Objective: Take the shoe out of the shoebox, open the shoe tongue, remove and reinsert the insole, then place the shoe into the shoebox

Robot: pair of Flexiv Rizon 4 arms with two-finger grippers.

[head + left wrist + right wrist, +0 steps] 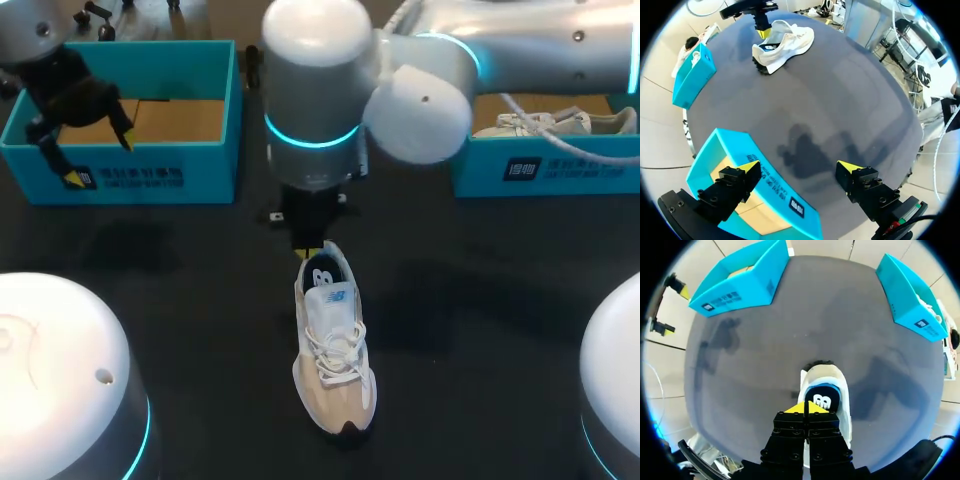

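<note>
- Two turquoise cardboard boxes stood open along the far side of the black counter (200, 290), well apart from each other.
- The left shoebox (150, 178) showed only its bare brown floor.
- The right shoebox (540, 165) held a second pale sneaker (545, 122), lying with its laces up.
- Between the boxes and nearer the robot, the white and beige lace-up sneaker (335, 350) sat upright on its sole on the counter. It was outside both boxes, with its toe towards the robot and its heel towards the far side.
- Its dark blue insole (822, 397) could be seen down in the heel opening, still inside the sneaker.
- The right arm reached in past the middle of the counter. The right claw (804, 409) pointed down at the sneaker's heel opening, its two yellow tips pressed together with no gap.
- I could not tell whether anything thin was pinched between those tips.
- The left claw (799, 167) hung above the near wall of the left shoebox with its fingers spread wide. One tip was over the box and the other over the bare counter, and it held nothing.
</note>
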